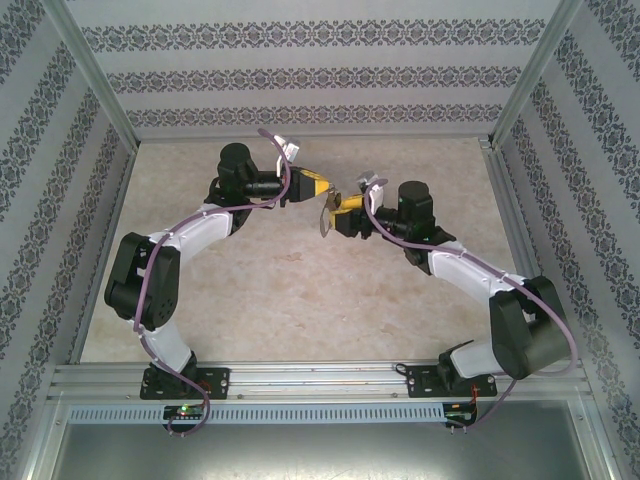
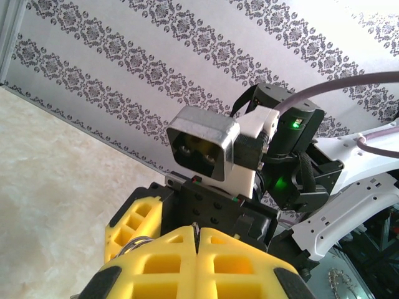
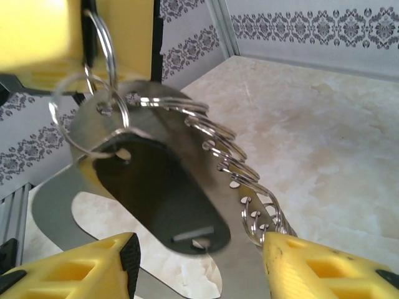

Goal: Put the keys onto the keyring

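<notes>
**Light, slick metal hanging between two grippers**

We find the keyring (image 3: 56,208) in mid-air, well above the tabletop (image 3: 324,124). The left gripper (image 2: 196,240) is pressed together, and a thin wire ring at the top of the keyring runs up into that pinch. The right gripper (image 3: 199,243) reaches in from the right side of the keyring, its fingers spread to either side of the lower end. We cannot tell whether they press on the metal. A dark oval tag (image 3: 162,193) lies against the face of the keyring, hung from a ring near its top. It may be the head of the key, but we cannot be sure. A row of split rings (image 3: 230,168) runs down one long side of the keyring.

We judge the keyring light, stiff and slippery: flat polished metal, with loose rings that can swing and twist. Its flat edges look like the steadiest hold. The wire rings are thin and likely to pivot in a pinch.
</notes>
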`<state>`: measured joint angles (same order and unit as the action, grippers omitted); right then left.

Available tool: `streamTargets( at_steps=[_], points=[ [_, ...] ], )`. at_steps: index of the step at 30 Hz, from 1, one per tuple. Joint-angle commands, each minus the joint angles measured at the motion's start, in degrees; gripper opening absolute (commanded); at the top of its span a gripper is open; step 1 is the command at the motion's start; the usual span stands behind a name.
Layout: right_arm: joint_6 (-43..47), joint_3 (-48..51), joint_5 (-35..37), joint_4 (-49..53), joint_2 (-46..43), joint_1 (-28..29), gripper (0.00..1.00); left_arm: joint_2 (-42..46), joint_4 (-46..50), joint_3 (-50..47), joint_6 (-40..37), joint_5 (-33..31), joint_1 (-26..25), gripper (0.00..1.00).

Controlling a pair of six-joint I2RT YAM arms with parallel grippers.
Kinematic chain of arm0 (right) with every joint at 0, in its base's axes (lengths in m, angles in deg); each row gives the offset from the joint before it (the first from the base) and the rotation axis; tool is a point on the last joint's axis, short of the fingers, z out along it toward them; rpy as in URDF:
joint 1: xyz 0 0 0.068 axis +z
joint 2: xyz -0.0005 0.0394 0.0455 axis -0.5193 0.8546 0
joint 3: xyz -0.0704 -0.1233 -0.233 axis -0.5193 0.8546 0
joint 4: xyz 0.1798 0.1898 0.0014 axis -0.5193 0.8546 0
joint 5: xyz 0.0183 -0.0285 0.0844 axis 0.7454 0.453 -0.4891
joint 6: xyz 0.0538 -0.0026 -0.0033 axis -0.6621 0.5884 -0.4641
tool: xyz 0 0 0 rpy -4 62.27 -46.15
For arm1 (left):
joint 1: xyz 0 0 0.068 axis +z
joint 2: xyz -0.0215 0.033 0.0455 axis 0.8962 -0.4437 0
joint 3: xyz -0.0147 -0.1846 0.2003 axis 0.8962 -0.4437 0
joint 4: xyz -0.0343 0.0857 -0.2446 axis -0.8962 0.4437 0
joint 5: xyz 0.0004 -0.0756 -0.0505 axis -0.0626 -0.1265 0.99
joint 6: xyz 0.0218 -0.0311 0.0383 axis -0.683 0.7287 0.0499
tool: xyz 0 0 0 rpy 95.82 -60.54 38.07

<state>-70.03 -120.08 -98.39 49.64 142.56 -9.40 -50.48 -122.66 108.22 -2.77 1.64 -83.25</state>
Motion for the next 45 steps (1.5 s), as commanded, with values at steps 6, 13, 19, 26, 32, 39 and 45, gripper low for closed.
streamTargets(
  at_steps=[6, 13, 19, 26, 32, 39, 45],
  points=[
    [1.67, 0.4, 7.93, -3.93, -1.53, 2.23, 0.56, 0.33, -2.48, 1.76, -0.81, 0.38, -1.46, 0.0],
    [1.61, 1.7, 14.42, -6.48, -2.8, 2.81, 0.55, 0.88, -0.21, 1.84, -2.69, -0.1, -1.77, 0.0],
    [2.17, 2.88, 15.42, -6.74, -4.13, 2.81, 0.53, 0.88, -0.2, 1.85, -2.77, -0.27, -1.94, 0.0],
    [3.01, 4.51, 16.35, -6.33, -5.77, 2.81, 0.53, 1.04, 0.24, 2.06, -3.13, -0.38, -1.96, 0.0],
    [3.93, 5.64, 17.08, -6.12, -7.39, 2.96, 0.63, 1.17, 0.32, 1.84, -3.13, -0.37, -2.0, 0.0],
    [4.88, 7.39, 23.7, -8.66, -7.59, 5.55, 0.63, 1.31, 0.33, 1.97, -3.13, -0.36, -2.03, 0.0],
    [6.47, 9.68, 32.84, -14.12, -7.58, 8.88, 0.63, 1.56, 0.66, 1.75, -3.47, -0.36, -2.04, 0.0]
  ],
)
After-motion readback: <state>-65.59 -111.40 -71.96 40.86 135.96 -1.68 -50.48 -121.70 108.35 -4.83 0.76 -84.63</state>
